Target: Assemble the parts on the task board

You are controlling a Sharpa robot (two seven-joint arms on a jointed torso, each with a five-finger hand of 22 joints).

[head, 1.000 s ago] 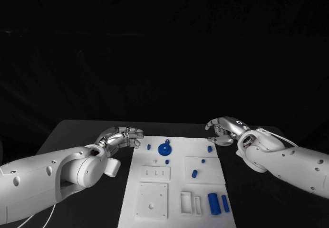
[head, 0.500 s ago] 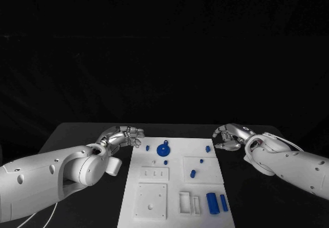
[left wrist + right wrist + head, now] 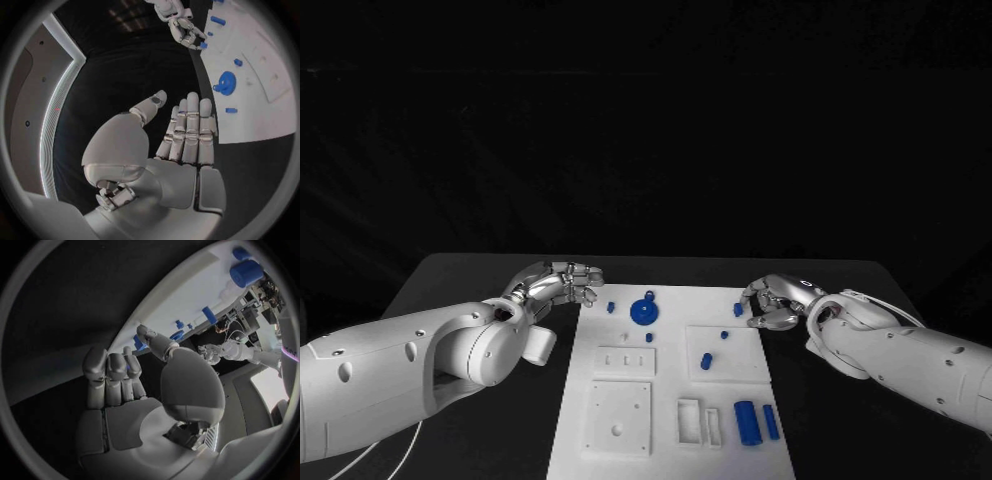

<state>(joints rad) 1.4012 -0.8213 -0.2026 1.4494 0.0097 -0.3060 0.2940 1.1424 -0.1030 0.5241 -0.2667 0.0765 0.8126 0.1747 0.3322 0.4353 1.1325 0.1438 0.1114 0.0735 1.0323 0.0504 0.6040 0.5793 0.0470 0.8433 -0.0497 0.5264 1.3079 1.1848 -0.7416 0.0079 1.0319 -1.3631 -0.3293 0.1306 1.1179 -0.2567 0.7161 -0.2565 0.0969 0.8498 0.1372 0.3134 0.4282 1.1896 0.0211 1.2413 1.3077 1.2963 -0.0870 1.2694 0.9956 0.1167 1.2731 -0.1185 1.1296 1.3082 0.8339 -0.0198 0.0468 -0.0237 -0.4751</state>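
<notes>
The task board (image 3: 672, 400) is plain white, lying on a black table (image 3: 459, 275). Between the two hands, its parts are blue: a round blue disc (image 3: 645, 312), a small blue peg (image 3: 610, 307) just beside the left hand (image 3: 560, 285), another blue peg (image 3: 738, 310) just beside the right hand (image 3: 777, 300), and two blue cylinders (image 3: 746, 421) nearer the robot. Both hands are silver with a metallic sheen, on white arms (image 3: 401, 370).

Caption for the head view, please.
Both hands, left and right, flank the far end of the white board holding blue parts.
</notes>
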